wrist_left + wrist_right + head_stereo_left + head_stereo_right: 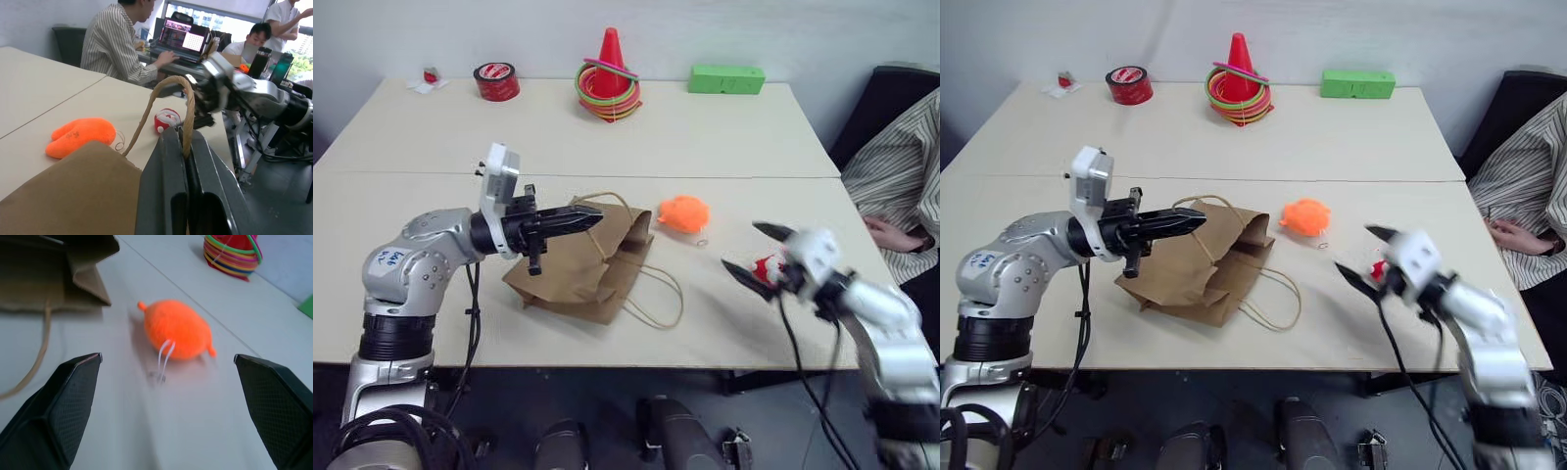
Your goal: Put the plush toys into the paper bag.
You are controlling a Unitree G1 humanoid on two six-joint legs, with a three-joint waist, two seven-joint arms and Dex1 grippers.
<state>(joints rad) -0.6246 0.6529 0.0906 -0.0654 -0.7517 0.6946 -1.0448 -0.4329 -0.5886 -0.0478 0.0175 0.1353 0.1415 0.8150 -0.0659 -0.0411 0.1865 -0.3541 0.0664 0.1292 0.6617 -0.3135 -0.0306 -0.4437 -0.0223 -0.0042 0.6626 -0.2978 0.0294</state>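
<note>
Two plush toys lie on the table [431, 323], both outside the paper bag [582, 264], which lies slumped on its side with its mouth toward them. The orange toy [684, 212] rests just beside that mouth; the red-and-white toy [767, 267] lies further to the robot's right, close against the right tool [759, 253]. That tool stands with its jaws spread wide and empty, and in its wrist view the orange toy sits ahead between the fingertips, its long axis running across the line of approach. The right arm is plainly the nearer to both toys. The left tool [589, 219] is closed on a cord handle [166, 98] of the bag. No writing on the bag can be read.
</note>
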